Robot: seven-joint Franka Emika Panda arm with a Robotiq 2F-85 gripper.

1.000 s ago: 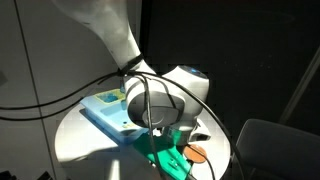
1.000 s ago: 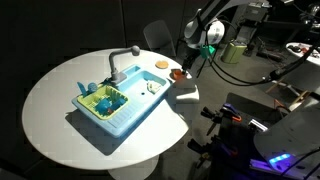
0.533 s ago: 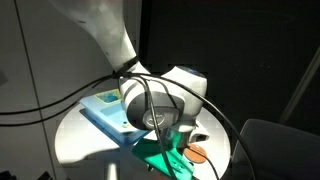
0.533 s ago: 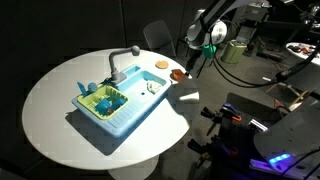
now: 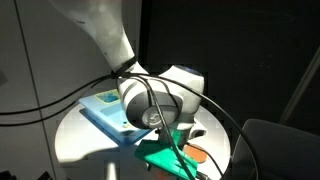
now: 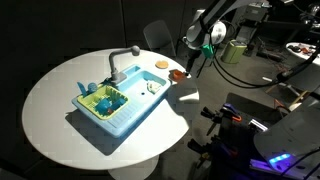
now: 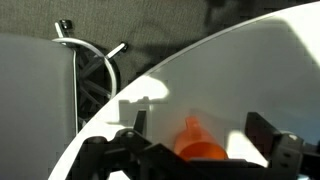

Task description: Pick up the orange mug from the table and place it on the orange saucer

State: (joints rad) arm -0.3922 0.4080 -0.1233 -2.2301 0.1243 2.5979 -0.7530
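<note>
Barely anything has shifted over the last second: the arm has edged a little in both exterior views, and the mug sits where it sat. Leftmost on the round white tabletop (image 6: pixel 50 110) lies the light-blue rectangular toy sink (image 6: pixel 128 115). Next comes the small flat orange saucer (image 6: pixel 161 64), and just beside it the tiny orange mug (image 6: pixel 177 74), upright near the table's rim. Over the mug hangs the Robotiq gripper (image 6: pixel 190 68). In the wrist view its fingers (image 7: pixel 128 135) are spread wide and grip nothing, with the mug low between them. The likely trouble is an off-centre close, which could tip so small and rounded a cup or nudge it off the nearby edge. The mug looks smooth and bright, and a small nub on it may be the handle.
</note>
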